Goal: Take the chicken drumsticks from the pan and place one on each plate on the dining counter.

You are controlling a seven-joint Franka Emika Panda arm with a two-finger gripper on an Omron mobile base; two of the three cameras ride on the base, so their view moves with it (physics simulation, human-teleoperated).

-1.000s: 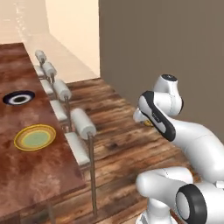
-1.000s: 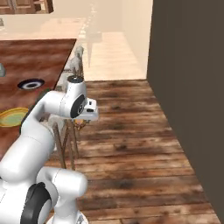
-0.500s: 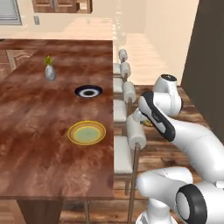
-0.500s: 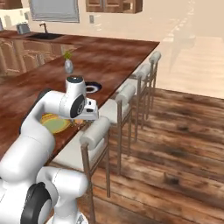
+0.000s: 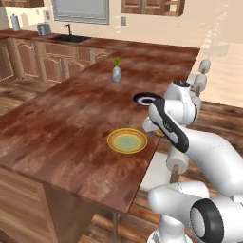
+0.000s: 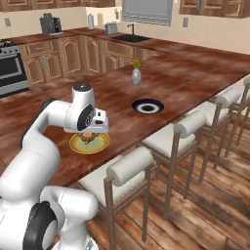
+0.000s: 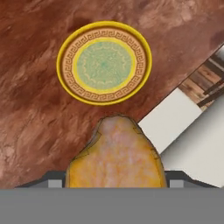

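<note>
My gripper [image 6: 88, 133] is shut on a pale yellow-tan chicken drumstick [image 7: 116, 157], which bulges up between the fingers in the hand view. It hangs a little above the dining counter [image 5: 66, 123], near the counter's stool-side edge. The yellow-rimmed plate [image 7: 104, 62] with a pale green centre lies just beyond the drumstick and holds nothing. In the right base view this plate [image 6: 100, 144] is partly covered by the hand. The blue-rimmed plate [image 6: 147, 106] lies further along the counter, also bare. The pan is out of view.
A small vase [image 6: 136, 75] with a green sprig stands on the counter beyond the blue plate. Pale-cushioned stools [image 6: 131, 167] line the counter's near edge. Cabinets, a sink [image 5: 71, 38] and a stove [image 6: 10, 68] run along the far walls.
The base has swung round, so both base views shifted from floor and stools to the counter and its plates. The arm keeps its pose with the drumstick held.
</note>
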